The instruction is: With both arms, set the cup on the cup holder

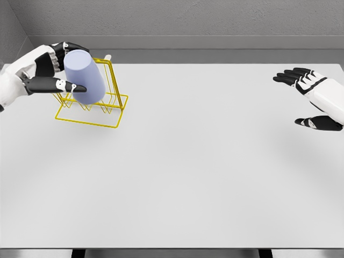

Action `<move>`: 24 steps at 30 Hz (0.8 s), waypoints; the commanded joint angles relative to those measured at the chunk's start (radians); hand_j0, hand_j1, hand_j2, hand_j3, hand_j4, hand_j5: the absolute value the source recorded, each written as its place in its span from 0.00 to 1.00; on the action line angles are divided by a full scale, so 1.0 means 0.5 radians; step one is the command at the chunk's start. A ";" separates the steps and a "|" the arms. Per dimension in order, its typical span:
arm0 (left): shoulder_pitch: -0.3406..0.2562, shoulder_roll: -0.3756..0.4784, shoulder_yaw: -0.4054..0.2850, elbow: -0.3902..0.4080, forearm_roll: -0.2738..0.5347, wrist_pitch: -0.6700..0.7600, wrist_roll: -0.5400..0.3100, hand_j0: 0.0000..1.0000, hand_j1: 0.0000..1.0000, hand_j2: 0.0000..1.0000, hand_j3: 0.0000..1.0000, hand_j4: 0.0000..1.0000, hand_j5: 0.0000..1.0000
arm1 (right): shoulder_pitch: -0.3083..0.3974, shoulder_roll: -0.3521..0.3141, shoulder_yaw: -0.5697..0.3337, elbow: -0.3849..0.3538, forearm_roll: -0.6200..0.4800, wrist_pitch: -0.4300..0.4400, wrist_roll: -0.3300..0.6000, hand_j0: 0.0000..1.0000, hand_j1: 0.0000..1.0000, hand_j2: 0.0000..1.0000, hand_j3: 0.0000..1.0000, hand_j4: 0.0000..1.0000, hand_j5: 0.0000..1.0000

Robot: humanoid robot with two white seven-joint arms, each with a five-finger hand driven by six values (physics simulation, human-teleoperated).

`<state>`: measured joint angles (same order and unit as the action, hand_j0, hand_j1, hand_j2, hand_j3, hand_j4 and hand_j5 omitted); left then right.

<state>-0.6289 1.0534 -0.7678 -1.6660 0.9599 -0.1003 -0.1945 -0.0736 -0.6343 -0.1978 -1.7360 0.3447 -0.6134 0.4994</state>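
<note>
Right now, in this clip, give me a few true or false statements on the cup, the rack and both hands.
1. The left hand grasps the pale blue cup. True.
2. The cup lies flat on the table. False: it is held tilted over the yellow wire cup holder.
3. The right hand holds the holder. False: it is open, far right, holding nothing.
4. The holder is on the table's left side. True.

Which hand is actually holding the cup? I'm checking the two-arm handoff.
The left hand: its fingers wrap the lilac cup over the yellow wire holder. The right hand is open, far across the table.
</note>
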 commanded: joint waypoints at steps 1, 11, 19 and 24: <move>0.000 -0.002 -0.001 0.016 0.007 0.001 -0.001 0.65 0.65 0.65 0.65 0.65 0.65 | -0.003 -0.001 0.000 -0.001 -0.015 0.005 -0.002 1.00 1.00 1.00 1.00 1.00 1.00; 0.006 -0.017 -0.011 0.025 0.004 0.004 -0.001 0.66 0.66 0.66 0.66 0.66 0.66 | 0.000 -0.001 0.000 -0.001 -0.015 0.005 -0.002 1.00 1.00 1.00 1.00 1.00 1.00; 0.009 -0.017 -0.014 0.025 -0.002 0.010 -0.001 0.88 0.88 0.88 0.88 0.88 0.88 | 0.000 -0.001 -0.003 0.002 -0.011 0.005 -0.002 1.00 1.00 1.00 1.00 1.00 1.00; 0.009 -0.017 -0.014 0.025 -0.005 0.010 -0.001 0.91 0.91 0.91 0.91 0.91 0.91 | 0.000 -0.001 -0.003 0.002 -0.011 0.005 -0.002 1.00 1.00 1.00 1.00 1.00 1.00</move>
<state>-0.6259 1.0435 -0.7763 -1.6533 0.9544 -0.0953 -0.1949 -0.0736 -0.6343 -0.1990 -1.7347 0.3460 -0.6135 0.4991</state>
